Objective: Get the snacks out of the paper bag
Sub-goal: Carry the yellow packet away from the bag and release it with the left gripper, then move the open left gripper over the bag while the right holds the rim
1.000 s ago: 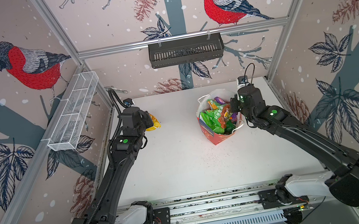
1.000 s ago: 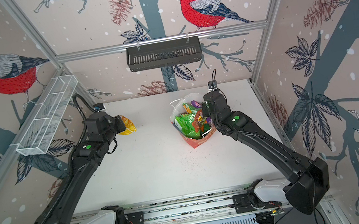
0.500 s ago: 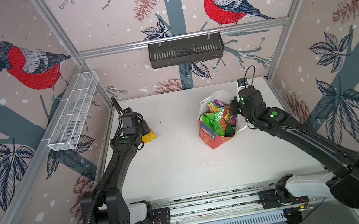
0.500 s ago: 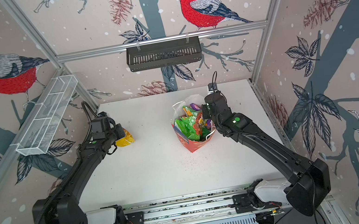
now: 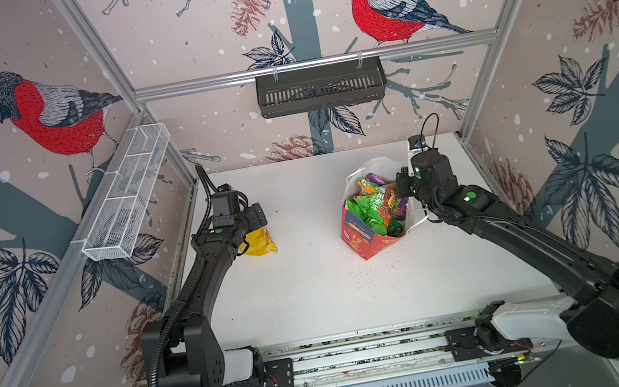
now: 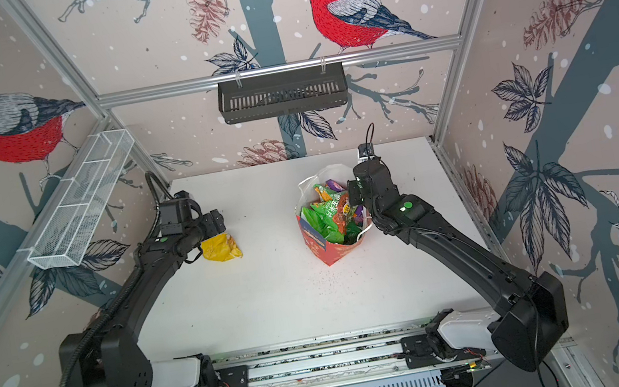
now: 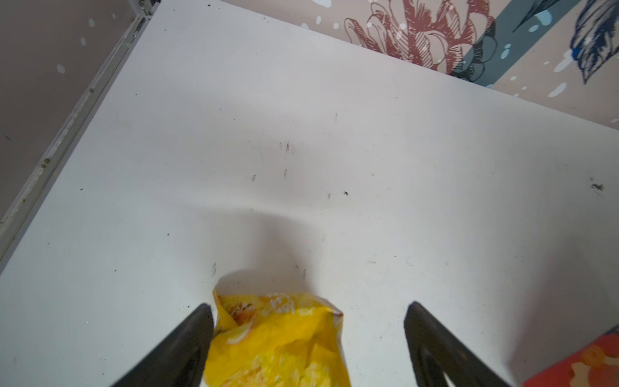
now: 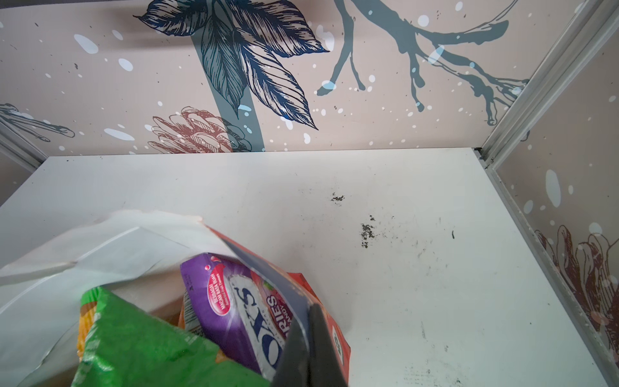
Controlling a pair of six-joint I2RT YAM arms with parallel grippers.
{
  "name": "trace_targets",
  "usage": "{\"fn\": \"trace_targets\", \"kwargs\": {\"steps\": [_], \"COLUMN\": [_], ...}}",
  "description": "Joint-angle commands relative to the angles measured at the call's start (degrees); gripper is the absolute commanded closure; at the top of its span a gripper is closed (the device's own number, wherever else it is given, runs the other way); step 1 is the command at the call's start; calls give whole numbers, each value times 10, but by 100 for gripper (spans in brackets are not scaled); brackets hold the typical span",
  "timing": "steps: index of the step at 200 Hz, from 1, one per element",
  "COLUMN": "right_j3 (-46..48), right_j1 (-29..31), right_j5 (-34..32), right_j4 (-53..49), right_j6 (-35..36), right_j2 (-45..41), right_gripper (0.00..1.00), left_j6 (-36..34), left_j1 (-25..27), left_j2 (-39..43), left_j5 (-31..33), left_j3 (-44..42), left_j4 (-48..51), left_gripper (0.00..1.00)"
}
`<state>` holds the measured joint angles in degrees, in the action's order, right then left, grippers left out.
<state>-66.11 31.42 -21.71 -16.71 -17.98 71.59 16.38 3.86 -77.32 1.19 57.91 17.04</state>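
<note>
We log white table (image 5: 317, 307), yellow packet (image 5: 261, 243) near its left edge, red paper bag (image 5: 361, 237) right of centre, dark specks (image 5: 356, 275) beside it.

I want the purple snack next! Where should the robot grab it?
Grip the purple packet by its top edge, probably from above through the open mouth of the paper bag: that end pokes up at the back, while green packets cover its lower part.

Paper bag (image 5: 366, 241): stood on the table (image 5: 315, 294), right of centre — filled with snacks (image 5: 375, 209).
Yellow packet (image 5: 263, 243): laid at left, just beneath the left gripper (image 5: 250, 229).
Right gripper (image 5: 403, 188): set at the bag's rim.
</note>
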Motion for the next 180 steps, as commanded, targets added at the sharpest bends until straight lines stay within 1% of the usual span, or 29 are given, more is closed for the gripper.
{"fn": "trace_targets", "kwargs": {"steps": [1, 8, 31, 52, 61, 73, 88, 100, 123, 137, 165, 180], "right_j3": [-9, -12, -14, -15, -22, -33, -38, -35, -36, -37, -43, -47], "right_j1": [0, 0, 0, 0, 0, 0, 0, 0, 0, 0, -1, -1], "right_j5": [-2, -2, 0, -4, -5, -6, -6, -1, 19, 30, 39, 49], "right_j4": [38, 35, 33, 30, 21, 10, 7, 12, 16, 16, 13, 11], "right_j6": [0, 0, 1, 0, 0, 0, -4, -8, -17, -23, -37, -39], "right_j2": [0, 0, 0, 0, 17, 23, 23, 21, 20, 19, 19, 18], "right_gripper": [100, 100, 100, 100, 100, 100, 100, 100, 100, 100, 100, 100], "left_j6": [-19, -20, -24, -7, -8, -16, -19, -12, 11, 23, 45, 54], "left_j1": [-1, -2, -2, 2, 15, 39, 57, 65, 85, 119, 239, 290], "left_j2": [29, 42, 90, 125, 144, 171, 197, 212, 225, 233, 251, 252], "left_j5": [-39, -47, -79, -108, -104, -90, -89, -99, -143, -154, -98, -82], "left_j3": [-4, -4, -44, -48, -51, -59, -62, -66, -59, -47, -36, -28], "left_j4": [-15, -24, -65, -62, -61, -63, -62, -66, -63, -59, -69, -73], "left_gripper": [7, 6, 5, 5, 5, 5, 5, 4, 4, 4, 4, 3]}}
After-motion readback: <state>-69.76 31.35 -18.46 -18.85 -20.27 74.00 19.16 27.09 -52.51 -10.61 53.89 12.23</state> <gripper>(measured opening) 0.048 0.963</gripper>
